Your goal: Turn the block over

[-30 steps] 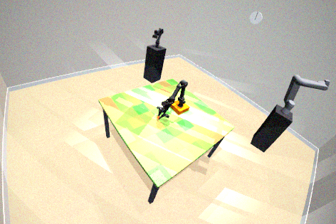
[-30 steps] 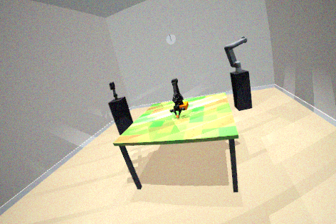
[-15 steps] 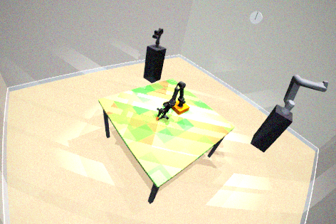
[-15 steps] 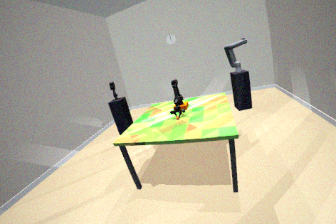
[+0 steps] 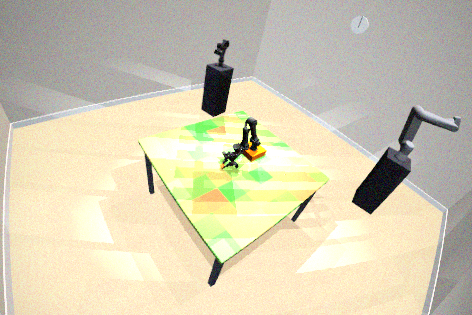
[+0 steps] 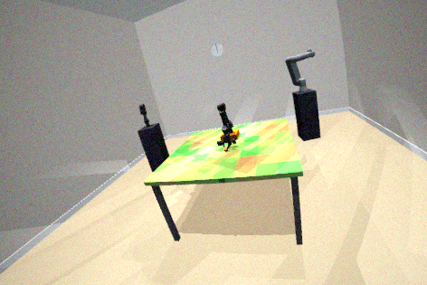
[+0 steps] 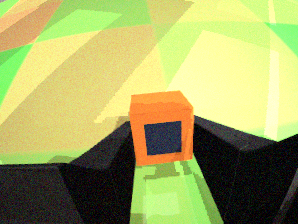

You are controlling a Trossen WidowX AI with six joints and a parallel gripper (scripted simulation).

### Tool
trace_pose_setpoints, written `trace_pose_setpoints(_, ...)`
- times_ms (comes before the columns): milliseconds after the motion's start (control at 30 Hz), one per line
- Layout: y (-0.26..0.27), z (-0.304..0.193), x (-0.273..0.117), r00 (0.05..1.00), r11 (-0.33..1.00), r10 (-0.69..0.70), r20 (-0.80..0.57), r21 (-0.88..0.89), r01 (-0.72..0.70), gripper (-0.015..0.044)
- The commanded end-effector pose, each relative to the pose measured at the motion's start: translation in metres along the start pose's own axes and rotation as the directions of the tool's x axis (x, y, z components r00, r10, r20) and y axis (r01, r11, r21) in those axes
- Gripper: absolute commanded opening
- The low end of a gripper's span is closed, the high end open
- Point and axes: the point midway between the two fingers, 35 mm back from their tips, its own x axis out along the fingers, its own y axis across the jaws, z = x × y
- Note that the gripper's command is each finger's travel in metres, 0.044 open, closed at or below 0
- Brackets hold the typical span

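An orange block [image 7: 160, 108] sits between my two black fingers in the wrist view. Its marked side, a dark blue square [image 7: 162, 137], faces the wrist camera. My gripper [image 7: 160, 125] [image 5: 228, 161] [image 6: 225, 145] is shut on the block and holds it low over the green and yellow patchwork table [image 5: 250, 201] [image 6: 267, 159], near the table's middle. In the top and exterior views the block is too small to make out, and I cannot tell whether it touches the table.
The arm stands on an orange base [image 5: 255, 153] [image 6: 233, 134] at the table's far side. Two dark pedestals with other robot arms stand on the floor beside the table. The table edges are well away from the gripper.
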Motion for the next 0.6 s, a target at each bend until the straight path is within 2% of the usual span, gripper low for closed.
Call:
trace_pose_setpoints(0,-0.0008,-0.0013,-0.0036,1.0,1.0,-0.003,0.027,-0.006,0.004,0.0)
trace_pose_setpoints(567,-0.0007,0.0001,-0.0049,0.999,1.0,-0.003,0.05,-0.006,0.004,0.0)
